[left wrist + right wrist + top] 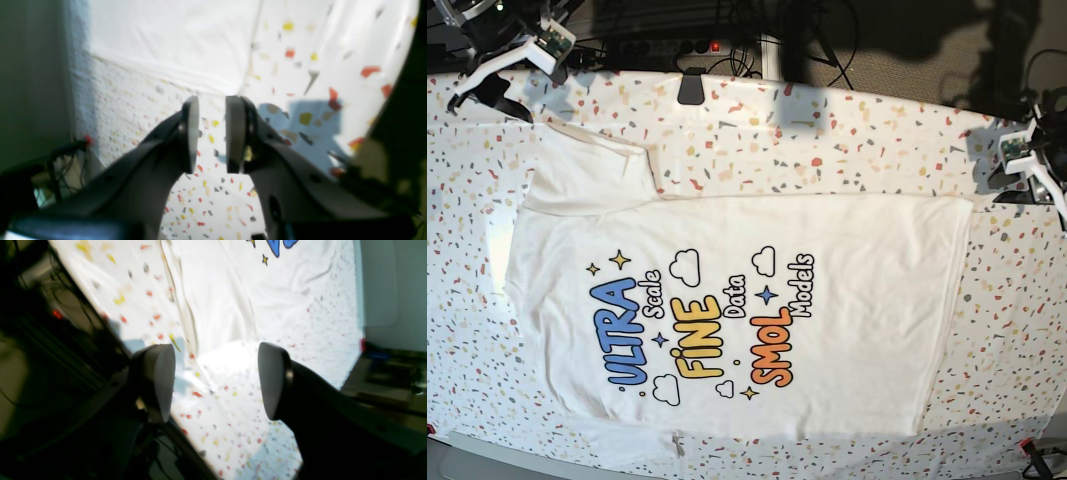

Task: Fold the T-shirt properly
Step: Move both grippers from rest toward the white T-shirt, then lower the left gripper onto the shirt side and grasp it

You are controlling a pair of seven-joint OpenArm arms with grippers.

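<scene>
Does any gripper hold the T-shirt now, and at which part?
No. The left gripper and right gripper are both empty above the table; the T-shirt lies flat.

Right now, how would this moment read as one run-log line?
stage: not started | large white printed cotton T-shirt: flat, print up | left hand: empty, off shirt | right hand: open, empty, off shirt

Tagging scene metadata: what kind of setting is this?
Probably a robotics lab bench, not a home: a T-shirt lies flat on a speckled table cover, a gripper arm stands at each far corner, and cables and a power strip run behind it.
</scene>
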